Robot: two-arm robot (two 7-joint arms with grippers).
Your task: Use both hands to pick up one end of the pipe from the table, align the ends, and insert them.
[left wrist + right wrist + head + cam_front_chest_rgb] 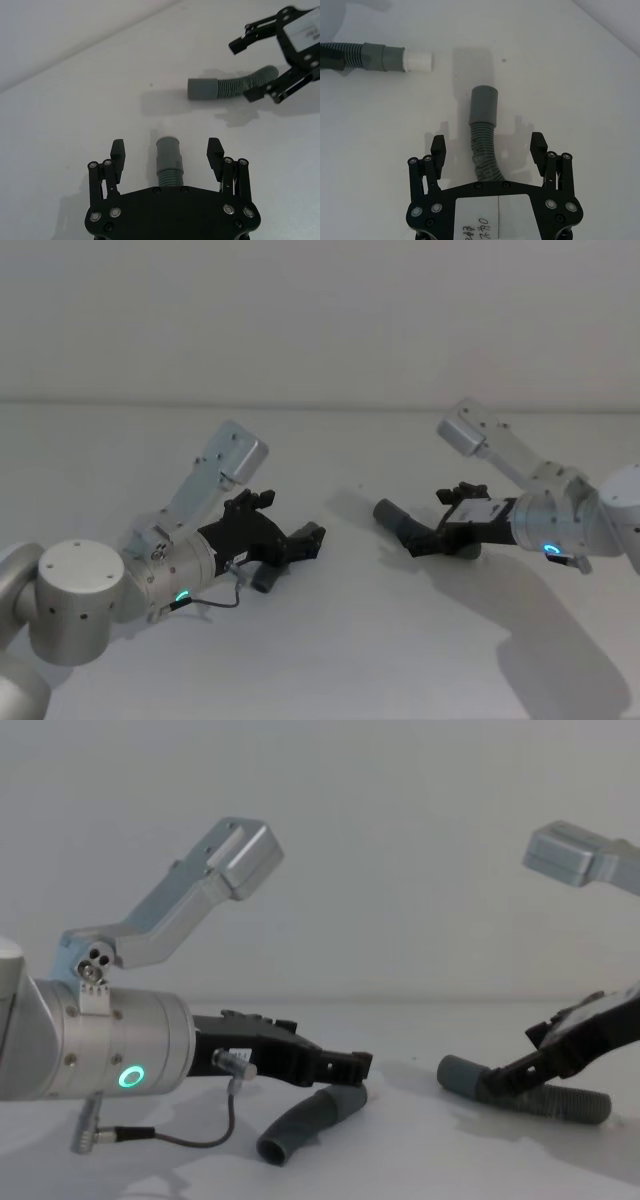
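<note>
Hose pieces, two, both lying on the white table [330, 660], well apart.

Head view: we find the left gripper [290, 525] low over the short hose piece [263, 578], hiding most of it. The right gripper [437, 520] sits over the longer hose piece [405, 525], whose plain grey cuff [385, 510] pokes out toward the left arm. A thin grey cable [225, 603] loops under the left wrist.

Left wrist view: fingers [118, 152] spread, one each side of the short piece's cuff [167, 155], clear gaps both sides, gripping nothing.

Right wrist view: we note the right claw likewise released, fingers [538, 145] wide either side of the ribbed section [482, 145], not touching it. White label [485, 217] on its body. Off to one side lies a grey cuff with a white tip [417, 60].

Chest view: one right finger [570, 1045] crosses in front of the longer piece. Green ring light [130, 1077] glows on the left arm; pale wall [400, 870] behind.
</note>
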